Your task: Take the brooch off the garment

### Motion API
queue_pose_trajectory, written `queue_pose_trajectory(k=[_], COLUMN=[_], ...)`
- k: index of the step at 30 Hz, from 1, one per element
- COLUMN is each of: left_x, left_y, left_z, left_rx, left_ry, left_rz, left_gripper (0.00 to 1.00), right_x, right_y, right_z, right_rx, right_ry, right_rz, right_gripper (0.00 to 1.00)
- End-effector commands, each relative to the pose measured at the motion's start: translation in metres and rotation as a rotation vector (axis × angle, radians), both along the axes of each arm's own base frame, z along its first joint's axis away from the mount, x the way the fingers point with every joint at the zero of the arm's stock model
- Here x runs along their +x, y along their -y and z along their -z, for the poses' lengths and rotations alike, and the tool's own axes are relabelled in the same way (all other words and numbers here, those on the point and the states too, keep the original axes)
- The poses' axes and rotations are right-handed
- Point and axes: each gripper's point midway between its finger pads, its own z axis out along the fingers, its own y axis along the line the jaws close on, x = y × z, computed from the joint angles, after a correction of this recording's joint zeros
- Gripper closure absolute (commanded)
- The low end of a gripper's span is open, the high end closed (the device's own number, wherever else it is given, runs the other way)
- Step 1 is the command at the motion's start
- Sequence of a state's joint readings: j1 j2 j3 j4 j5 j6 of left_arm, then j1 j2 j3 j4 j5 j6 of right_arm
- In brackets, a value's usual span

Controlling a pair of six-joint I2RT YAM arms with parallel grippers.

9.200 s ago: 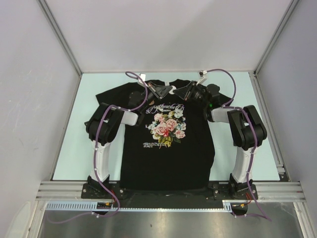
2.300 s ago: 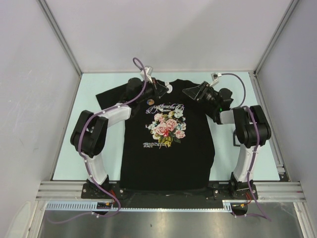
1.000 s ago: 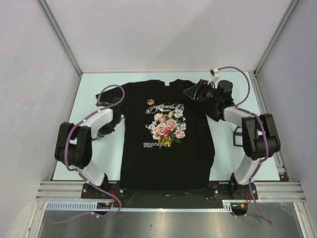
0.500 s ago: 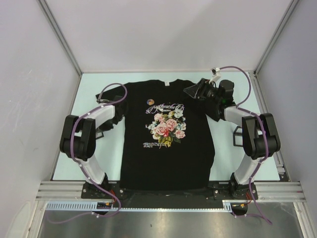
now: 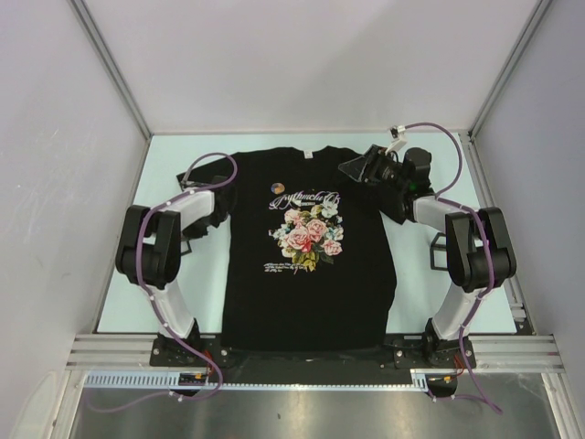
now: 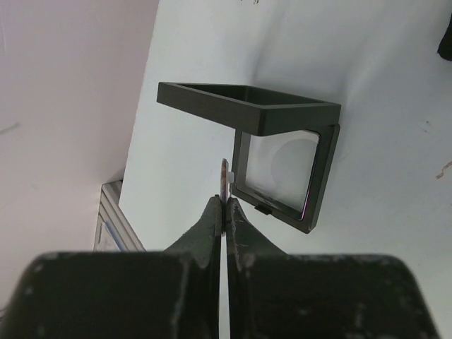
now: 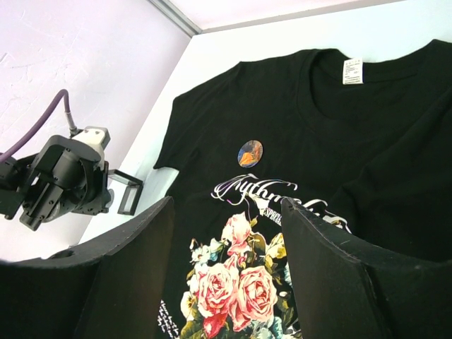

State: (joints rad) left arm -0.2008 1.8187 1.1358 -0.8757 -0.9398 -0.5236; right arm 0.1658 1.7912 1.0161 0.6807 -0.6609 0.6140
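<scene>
Your left gripper (image 6: 224, 212) has swung off T-shirt (image 5: 311, 283) to left, now over open display box (image 6: 247, 109), pinched shut on thin metal piece (image 6: 224, 180), likely backing. Round brooch (image 7: 250, 152) still on chest above lettering; removal unfinished. Right gripper (image 7: 226, 205) gapes empty, far right.

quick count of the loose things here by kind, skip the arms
black t-shirt: 1
round brooch on it: 1
open black box: 2
thin piece held in left end effector: 1
total: 5
</scene>
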Motion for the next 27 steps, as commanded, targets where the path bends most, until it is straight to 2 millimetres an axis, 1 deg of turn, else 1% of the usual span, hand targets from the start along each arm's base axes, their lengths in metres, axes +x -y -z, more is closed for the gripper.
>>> queue_pose_trajectory(k=[1, 9, 15, 23, 27], left_x=[0.012, 0.014, 0.017, 0.017, 0.017], left_y=[-0.007, -0.009, -0.011, -0.010, -0.011], left_z=[-0.011, 0.000, 0.000, 0.012, 0.013], left_rx=[0.044, 0.036, 0.037, 0.021, 0.027], left_ry=[0.027, -0.005, 0.008, -0.031, -0.038], left_rz=[-0.002, -0.004, -0.008, -0.008, -0.009], left_gripper=[1.00, 1.00, 1.00, 1.00, 0.99], right_x=[0.008, 0.007, 0.006, 0.005, 0.004], right_y=[0.000, -0.001, -0.004, -0.004, -0.005], right_z=[-0.023, -0.023, -0.023, -0.024, -0.024], right_rx=[0.016, 0.019, 0.033, 0.036, 0.037], right_ry=[0.079, 0.080, 0.081, 0.086, 0.087], right_rz=[-0.006, -0.014, -0.030, -0.039, -0.045], right_gripper=[0.34, 0.34, 0.34, 0.34, 0.34])
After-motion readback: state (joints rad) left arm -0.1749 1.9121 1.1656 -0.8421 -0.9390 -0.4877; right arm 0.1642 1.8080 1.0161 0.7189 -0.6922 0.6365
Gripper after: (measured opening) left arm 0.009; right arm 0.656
